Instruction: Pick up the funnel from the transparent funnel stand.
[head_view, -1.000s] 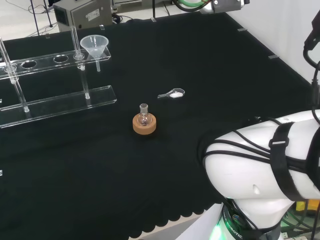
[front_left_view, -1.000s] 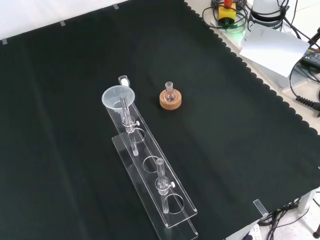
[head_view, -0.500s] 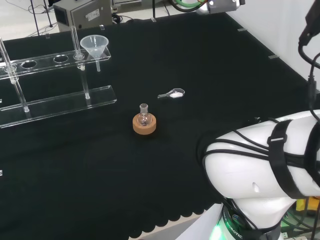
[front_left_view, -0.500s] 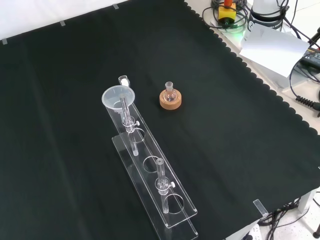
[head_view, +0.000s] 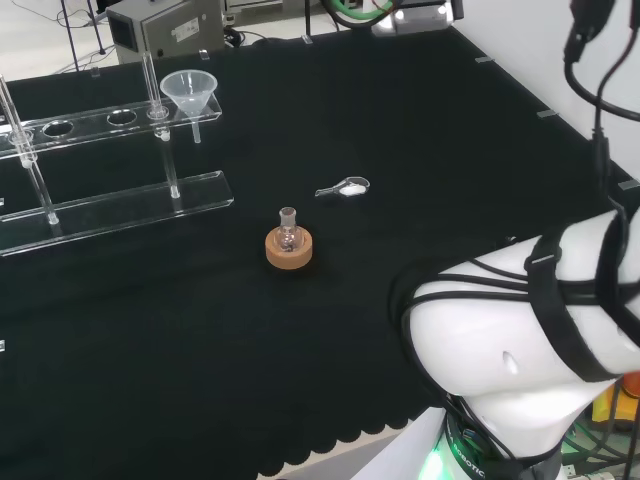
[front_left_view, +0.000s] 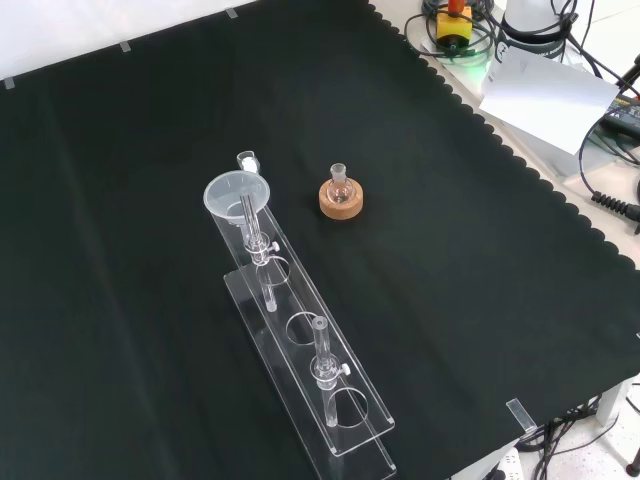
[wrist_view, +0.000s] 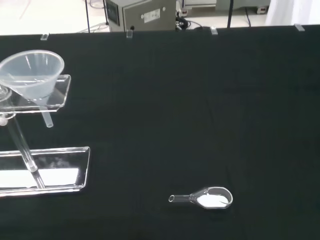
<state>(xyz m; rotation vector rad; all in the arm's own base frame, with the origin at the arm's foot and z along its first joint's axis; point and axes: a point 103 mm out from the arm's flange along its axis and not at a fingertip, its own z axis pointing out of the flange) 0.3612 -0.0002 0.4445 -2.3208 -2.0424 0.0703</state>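
I'm on the approach, my hand's state impossible to tell; the funnel (wrist_view: 33, 73) sits in the end hole of the transparent funnel stand (wrist_view: 45, 172), well ahead, so next I must reach it.

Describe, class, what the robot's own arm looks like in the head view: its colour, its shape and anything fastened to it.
The arm is glossy white, built of big rounded links. Thin black cables run across it, held down by broad black straps. A green glow shows at its base.

The funnel stand (head_view: 110, 160) is cut off at the head view's left edge.
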